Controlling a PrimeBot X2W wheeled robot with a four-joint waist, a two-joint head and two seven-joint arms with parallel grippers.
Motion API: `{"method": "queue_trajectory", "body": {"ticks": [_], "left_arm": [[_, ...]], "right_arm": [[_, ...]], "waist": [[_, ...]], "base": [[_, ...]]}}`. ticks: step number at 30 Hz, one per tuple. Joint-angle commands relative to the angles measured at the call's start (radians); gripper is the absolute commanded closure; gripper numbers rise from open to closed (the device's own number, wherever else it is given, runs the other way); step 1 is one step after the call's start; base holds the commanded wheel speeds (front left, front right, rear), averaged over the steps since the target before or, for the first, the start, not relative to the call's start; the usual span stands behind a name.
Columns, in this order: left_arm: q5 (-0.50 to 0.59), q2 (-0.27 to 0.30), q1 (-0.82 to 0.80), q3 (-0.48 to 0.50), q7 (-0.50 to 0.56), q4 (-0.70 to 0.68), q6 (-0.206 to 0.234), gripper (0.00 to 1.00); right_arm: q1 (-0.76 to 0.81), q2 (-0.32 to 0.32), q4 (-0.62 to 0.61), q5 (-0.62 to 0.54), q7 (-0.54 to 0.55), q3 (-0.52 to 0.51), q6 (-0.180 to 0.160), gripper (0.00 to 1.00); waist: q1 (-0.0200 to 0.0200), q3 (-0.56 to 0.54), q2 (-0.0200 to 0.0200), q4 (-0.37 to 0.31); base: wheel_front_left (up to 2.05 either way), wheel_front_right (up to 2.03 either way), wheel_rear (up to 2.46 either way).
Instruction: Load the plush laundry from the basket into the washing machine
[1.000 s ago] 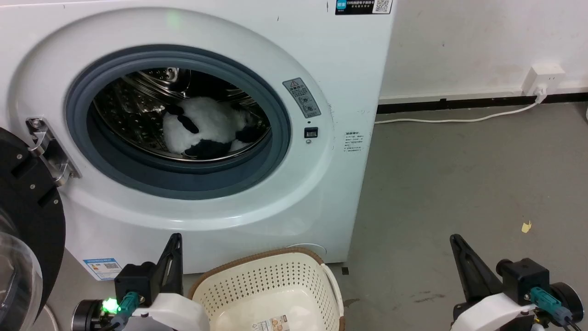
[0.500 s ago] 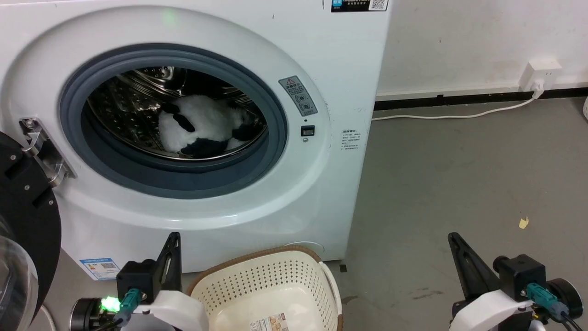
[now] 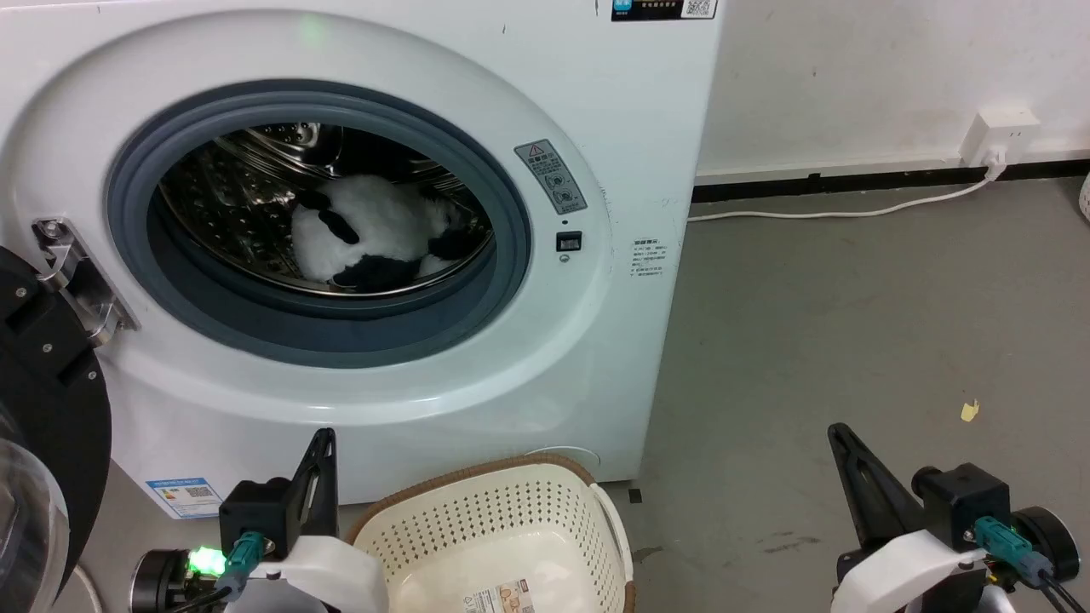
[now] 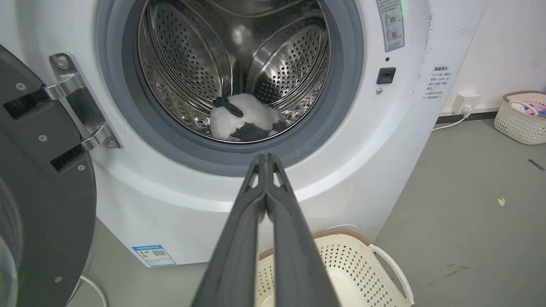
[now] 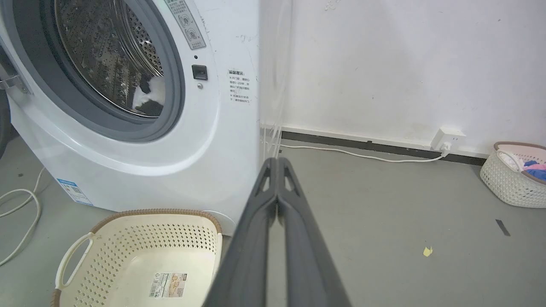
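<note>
Closest to you, at the bottom of the head view, your two grippers rest low, fingers pointing up. The left gripper [image 3: 324,438] has its dark fingers pressed together on nothing, and the left wrist view shows the tips meeting in line with the porthole. The right gripper [image 3: 837,429] is likewise closed and empty, standing over bare grey floor [image 3: 851,340] well to the right of the machine.

Between your grippers, nearer the left one, the basket [image 3: 477,469] sits on the floor just in front of the washing machine [image 3: 596,85]. Its brown rim faces the washer and a small printed label [image 5: 168,285] lies on its bottom.

To your left the black-rimmed door [image 3: 43,409] hangs swung open on its metal hinge [image 3: 81,277]. Beyond the basket, the grey gasket [image 3: 511,255] rings the open porthole. The plush laundry [image 3: 375,230], a white panda with black patches, lies inside on the lower part of the perforated steel drum [image 3: 230,213], behind the gasket's lip.

Farther off, a yellow scrap [image 3: 969,411] marks the floor to the right. A white cable [image 3: 851,210] runs along the wall's dark skirting to a wall socket [image 3: 996,136]. A second basket [image 5: 512,179] with coloured cloth in it stands by the wall at the far right of the wrist views.
</note>
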Motion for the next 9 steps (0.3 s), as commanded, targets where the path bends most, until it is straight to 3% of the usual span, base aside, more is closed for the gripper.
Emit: {"method": "queue_trajectory", "body": {"ticks": [1,9], "left_arm": [[0.003,0.0,-0.016,0.002,0.0,-0.004,-0.004,1.0],[0.003,0.0,-0.016,0.002,0.0,-0.004,-0.004,1.0]], "right_arm": [[-0.011,0.002,-0.005,-0.008,0.001,0.0,-0.001,1.0],[-0.011,0.002,-0.005,-0.008,0.001,0.0,-0.001,1.0]], "waist": [[-0.0001,0.0,-0.0001,0.0],[-0.0001,0.0,-0.0001,0.0]], "base": [[0.0,0.0,0.0],[0.0,0.0,0.0]]}}
